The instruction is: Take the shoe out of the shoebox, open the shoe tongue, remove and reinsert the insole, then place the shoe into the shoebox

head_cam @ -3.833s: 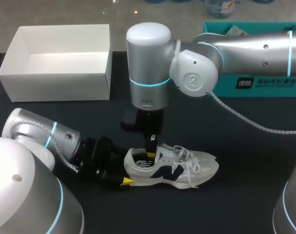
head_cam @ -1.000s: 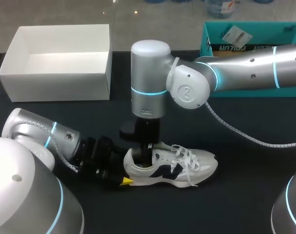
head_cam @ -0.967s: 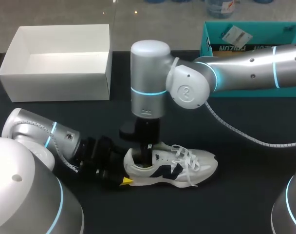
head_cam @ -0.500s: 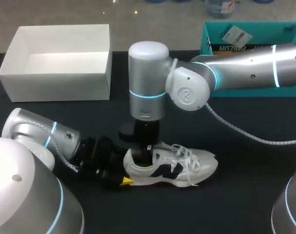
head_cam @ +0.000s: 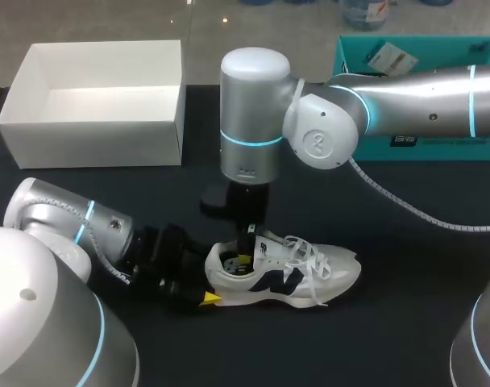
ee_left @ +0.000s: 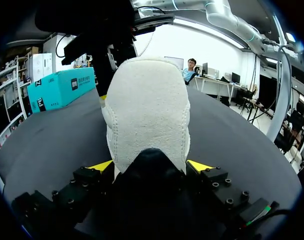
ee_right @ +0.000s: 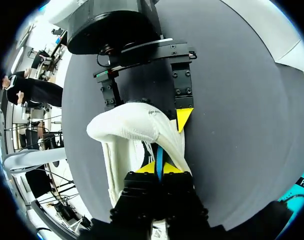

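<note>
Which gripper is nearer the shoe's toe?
Right. The right gripper sits in the shoe's opening, tips pinching a blue strip; the left gripper clamps the heel, the end farthest from the toe.

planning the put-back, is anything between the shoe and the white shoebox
Nothing visible on the table between shoe and shoebox; right claw sits in the shoe's opening, left claw grips its heel.

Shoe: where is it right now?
Head view: the shoe lies on the black table, front middle, outside the white shoebox at far left. The left end effector clamps its heel; the right end effector is inside its opening.
</note>
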{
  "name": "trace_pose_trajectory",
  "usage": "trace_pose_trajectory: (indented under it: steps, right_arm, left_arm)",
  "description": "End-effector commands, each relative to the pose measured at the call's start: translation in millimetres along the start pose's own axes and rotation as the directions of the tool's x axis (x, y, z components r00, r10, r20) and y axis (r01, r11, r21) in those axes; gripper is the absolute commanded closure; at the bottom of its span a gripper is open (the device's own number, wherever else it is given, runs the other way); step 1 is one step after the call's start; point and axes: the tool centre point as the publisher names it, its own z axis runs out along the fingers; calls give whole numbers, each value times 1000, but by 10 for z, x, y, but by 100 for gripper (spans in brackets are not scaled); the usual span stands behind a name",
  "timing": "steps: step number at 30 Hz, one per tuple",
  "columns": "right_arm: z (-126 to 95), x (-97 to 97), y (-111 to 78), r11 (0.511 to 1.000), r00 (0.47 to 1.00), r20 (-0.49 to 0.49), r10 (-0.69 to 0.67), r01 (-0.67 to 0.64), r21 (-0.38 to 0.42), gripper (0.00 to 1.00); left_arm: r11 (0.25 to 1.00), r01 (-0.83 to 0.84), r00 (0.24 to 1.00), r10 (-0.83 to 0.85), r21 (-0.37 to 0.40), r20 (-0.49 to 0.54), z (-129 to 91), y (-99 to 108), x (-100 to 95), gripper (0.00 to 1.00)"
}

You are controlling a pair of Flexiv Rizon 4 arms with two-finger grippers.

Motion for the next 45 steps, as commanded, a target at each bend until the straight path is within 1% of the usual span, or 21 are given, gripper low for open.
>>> trace_pose_trajectory:
  steps: [1,7,12,20,25,28,32,33,34,38,42,45]
  right_arm:
    - [-166,-14,-92,1000,1000,20,7,-7,-14,100]
    - [-291,-6,-180,999,998,56,34,-33,-23,100]
    - [-436,12,-294,997,993,94,65,-61,-35,100]
    - [-604,-7,-356,996,987,139,81,-74,-54,100]
    - [-682,-76,-280,996,986,155,64,-55,-63,100]
    - [-703,-142,-178,997,986,160,42,-30,-78,100]
    - [-639,-226,-10,995,989,146,5,10,-101,100]
    - [-616,-243,13,995,990,141,1,13,-99,100]
    - [-578,-261,53,993,991,136,-10,26,-119,100]
    - [-476,-297,163,990,993,110,-46,60,-125,100]
    - [-447,-294,216,988,993,105,-56,70,-141,100]
    - [-485,-307,235,985,992,111,-55,72,-154,100]
  left_arm:
    - [1000,-1,1000,1,-3,0,69,62,15,100]
    - [1000,-1,1000,1,-3,0,69,62,15,100]
    - [1000,-1,1000,1,-3,0,69,62,15,100]
    - [1000,-1,1000,1,-3,0,69,62,15,100]
    - [1000,-1,1000,1,-3,0,69,62,15,100]
    - [1000,-1,1000,1,-3,0,69,62,15,100]
    - [1000,-1,1000,1,-3,0,69,62,15,100]
    - [1000,-1,1000,1,-3,0,69,62,15,100]
    - [1000,-1,1000,1,-3,0,69,62,15,100]
    - [1000,-1,1000,1,-3,0,69,62,15,100]
    - [1000,-1,1000,1,-3,0,69,62,15,100]
    - [1000,-1,1000,1,-3,0,69,62,15,100]
